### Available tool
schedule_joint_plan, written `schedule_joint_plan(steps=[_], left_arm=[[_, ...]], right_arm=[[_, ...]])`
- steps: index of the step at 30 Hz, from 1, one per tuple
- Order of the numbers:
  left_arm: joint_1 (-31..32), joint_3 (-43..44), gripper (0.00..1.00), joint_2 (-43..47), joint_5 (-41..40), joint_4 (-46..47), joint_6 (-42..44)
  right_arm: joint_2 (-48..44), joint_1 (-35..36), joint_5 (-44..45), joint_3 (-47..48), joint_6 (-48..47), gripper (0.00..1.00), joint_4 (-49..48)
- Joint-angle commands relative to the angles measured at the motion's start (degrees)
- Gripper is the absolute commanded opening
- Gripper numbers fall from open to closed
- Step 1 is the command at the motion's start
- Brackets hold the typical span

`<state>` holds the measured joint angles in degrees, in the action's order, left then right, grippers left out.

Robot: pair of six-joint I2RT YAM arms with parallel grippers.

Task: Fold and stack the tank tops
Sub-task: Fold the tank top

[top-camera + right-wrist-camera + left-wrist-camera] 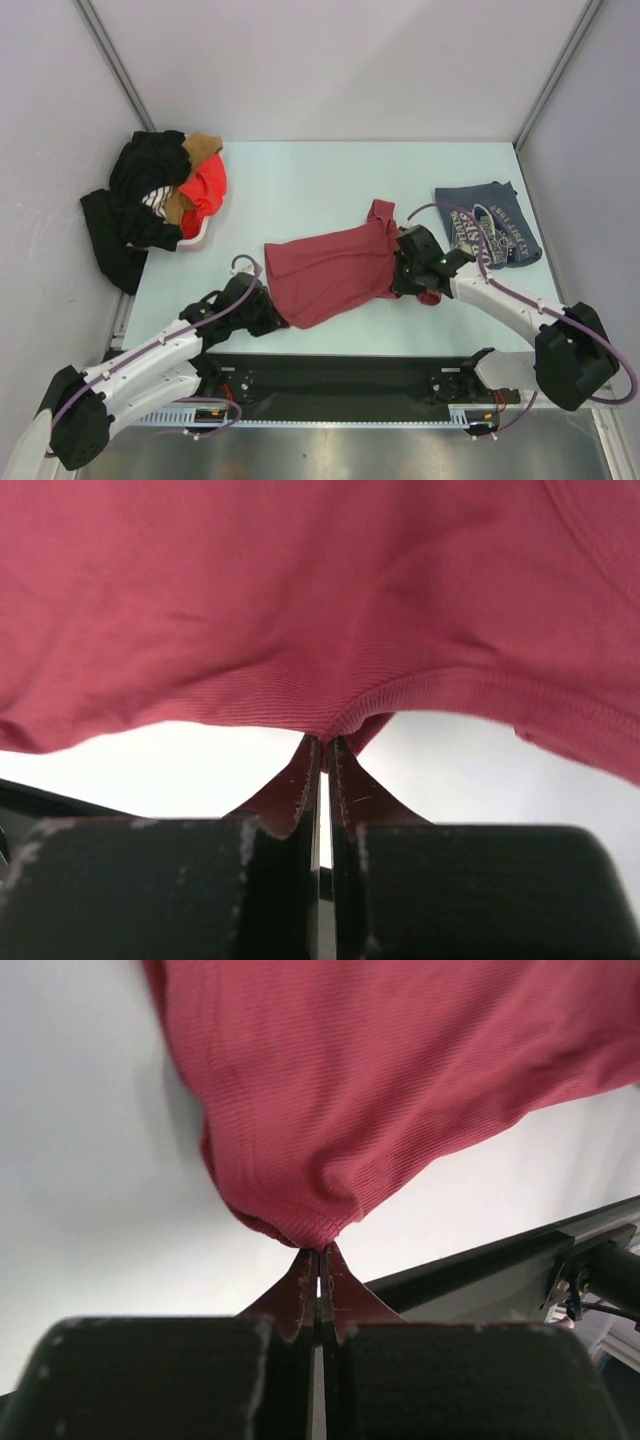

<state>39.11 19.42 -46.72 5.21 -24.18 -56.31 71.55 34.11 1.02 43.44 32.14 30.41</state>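
Note:
The maroon tank top (pixel 335 272) lies spread across the middle of the table, stretched between both grippers. My left gripper (pixel 268 318) is shut on its lower left corner; the left wrist view shows the fabric (pixel 400 1090) pinched at the fingertips (pixel 320 1252). My right gripper (pixel 404 274) is shut on its right edge near the straps; the right wrist view shows the hem (pixel 330 630) pinched at the tips (pixel 322 742). The blue-grey tank top (pixel 488 224) with pale lettering lies folded at the back right.
A pile of black, orange-red and brown clothes (pixel 160 195) sits at the table's back left, partly over the edge. A black rail (pixel 340 375) runs along the near edge between the arm bases.

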Motion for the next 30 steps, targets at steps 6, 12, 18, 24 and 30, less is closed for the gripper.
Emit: schedule_joint_plan(steps=[6, 12, 18, 24, 30], left_arm=[[-5.3, 6.9, 0.00, -5.5, 3.2, 3.2, 5.2], [-9.0, 8.3, 0.00, -6.8, 4.7, 3.0, 7.9], [-13.0, 9.8, 0.00, -8.4, 6.1, 3.0, 10.4], [-17.0, 10.5, 0.00, -10.8, 6.4, 3.4, 13.5], [-19.2, 11.6, 0.00, -15.6, 8.0, 5.5, 15.2]], right_arm=[[5.3, -2.9, -0.5, 7.7, -3.8, 0.04, 1.3], [6.8, -7.6, -4.2, 9.7, -5.5, 0.05, 0.4], [10.2, -9.8, -5.4, 12.8, -6.7, 0.05, 0.1], [13.9, -10.6, -7.3, 15.5, -7.2, 0.06, -1.0], [17.8, -11.1, -7.2, 17.5, -7.3, 0.06, -1.5]])
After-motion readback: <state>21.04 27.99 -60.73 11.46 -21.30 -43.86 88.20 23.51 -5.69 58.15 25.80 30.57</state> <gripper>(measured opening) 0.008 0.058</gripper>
